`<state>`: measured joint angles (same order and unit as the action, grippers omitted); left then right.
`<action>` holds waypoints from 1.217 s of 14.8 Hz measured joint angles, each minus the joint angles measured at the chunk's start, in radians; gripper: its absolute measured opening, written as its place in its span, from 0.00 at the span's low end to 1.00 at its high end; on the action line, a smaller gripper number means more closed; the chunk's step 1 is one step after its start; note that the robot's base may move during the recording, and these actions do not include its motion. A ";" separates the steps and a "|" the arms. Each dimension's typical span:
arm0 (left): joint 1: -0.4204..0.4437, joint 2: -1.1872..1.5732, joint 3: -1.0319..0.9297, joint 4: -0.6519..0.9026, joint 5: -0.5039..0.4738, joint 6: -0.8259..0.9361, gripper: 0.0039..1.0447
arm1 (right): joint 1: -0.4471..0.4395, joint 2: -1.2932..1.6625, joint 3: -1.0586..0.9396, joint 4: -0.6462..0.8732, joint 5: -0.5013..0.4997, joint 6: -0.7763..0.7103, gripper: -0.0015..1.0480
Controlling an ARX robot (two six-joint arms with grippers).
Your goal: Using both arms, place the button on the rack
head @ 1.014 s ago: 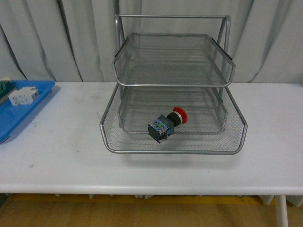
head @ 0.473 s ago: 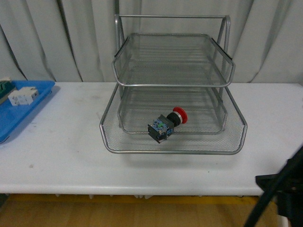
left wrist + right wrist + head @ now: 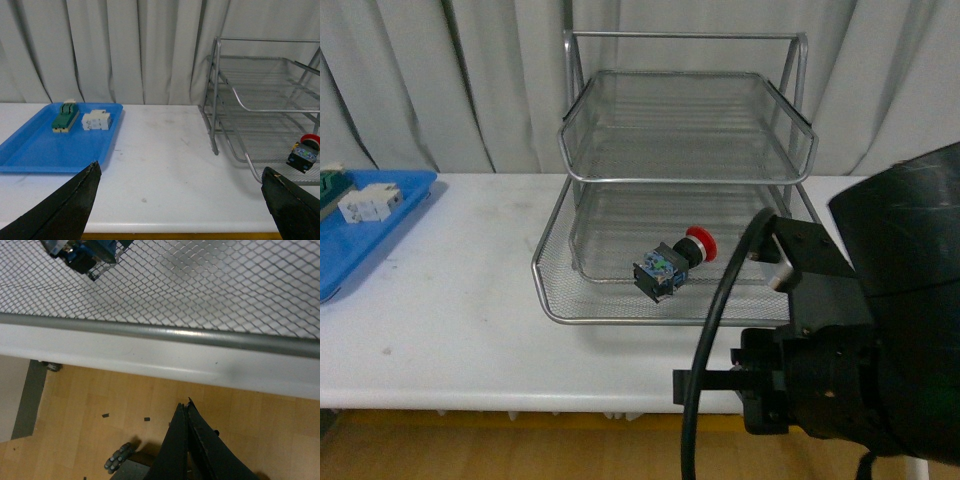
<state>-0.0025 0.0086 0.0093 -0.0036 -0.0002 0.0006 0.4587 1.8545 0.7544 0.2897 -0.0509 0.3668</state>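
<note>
The button [image 3: 674, 262] lies in the rack's [image 3: 686, 180] lowest tray, the left gripper [image 3: 180, 200] spread wide and empty, the right gripper [image 3: 187, 410] pressed together, holding nothing.

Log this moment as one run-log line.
button: lying in rack bottom tray | left tool: open, holding nothing | right tool: shut, near table edge | blue tray: two parts

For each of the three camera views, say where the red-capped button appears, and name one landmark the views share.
Front view: the button lies in the pulled-out bottom tray of the rack, centre frame.
Left wrist view: far right edge, on the same tray.
Right wrist view: top left corner, body only, on the mesh.
Shared landmark: the tray's front rail.
</note>
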 joint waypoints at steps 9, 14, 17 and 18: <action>0.000 0.000 0.000 0.000 0.000 0.000 0.94 | -0.029 0.307 0.503 -0.180 0.126 -0.081 0.02; 0.000 0.000 0.000 0.000 0.000 0.000 0.94 | -0.056 0.390 0.656 -0.177 0.133 -0.121 0.02; 0.000 0.000 0.000 0.000 0.000 0.000 0.94 | -0.083 0.151 0.347 -0.027 0.103 -0.071 0.02; 0.000 0.000 0.000 0.000 0.000 0.000 0.94 | -0.096 0.010 0.192 0.094 0.184 -0.068 0.02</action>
<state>-0.0025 0.0086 0.0093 -0.0036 -0.0002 0.0006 0.3630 1.8648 0.9466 0.3836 0.1333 0.2989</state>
